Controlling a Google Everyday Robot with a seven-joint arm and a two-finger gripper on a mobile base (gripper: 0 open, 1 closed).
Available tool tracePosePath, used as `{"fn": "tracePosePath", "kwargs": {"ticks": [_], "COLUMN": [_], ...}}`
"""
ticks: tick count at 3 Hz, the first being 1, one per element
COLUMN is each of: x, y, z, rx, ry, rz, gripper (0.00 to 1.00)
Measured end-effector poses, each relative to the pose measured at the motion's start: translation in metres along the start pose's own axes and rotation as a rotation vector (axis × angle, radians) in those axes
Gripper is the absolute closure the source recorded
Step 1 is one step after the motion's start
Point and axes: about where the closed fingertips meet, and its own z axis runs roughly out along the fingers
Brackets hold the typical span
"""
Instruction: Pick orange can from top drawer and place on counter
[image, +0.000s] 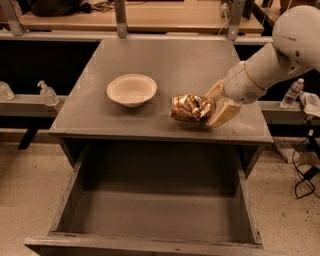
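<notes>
Can (192, 108) is lying on its side at the near-right of the counter (165, 65), apparently resting on it. Gripper (211, 108) is reaching in from the right, jaws opening at the can's right end. Bowl (131, 90) is sitting just left. Drawer (150, 215) is standing open, nothing showing inside. Judgement: retrieval done, placement nearly done; release and withdrawal remaining.

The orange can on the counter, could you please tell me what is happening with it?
The robot's claw, reaching in from the right, is letting go of the orange can, which lies on its side at the front right of the counter. A cream bowl sits apart to its left. The top drawer below stands pulled open.
</notes>
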Motion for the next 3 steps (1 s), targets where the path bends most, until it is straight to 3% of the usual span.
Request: {"fn": "tracePosePath", "kwargs": {"ticks": [1,3], "x": [-0.0010,-0.0023], "y": [0.0000,0.0006], "z": [0.0028,0.0066], "rx": [-0.003,-0.010], "ry": [-0.001,-0.003], "rz": [-0.002,-0.004], "gripper": [0.53,0.06]}}
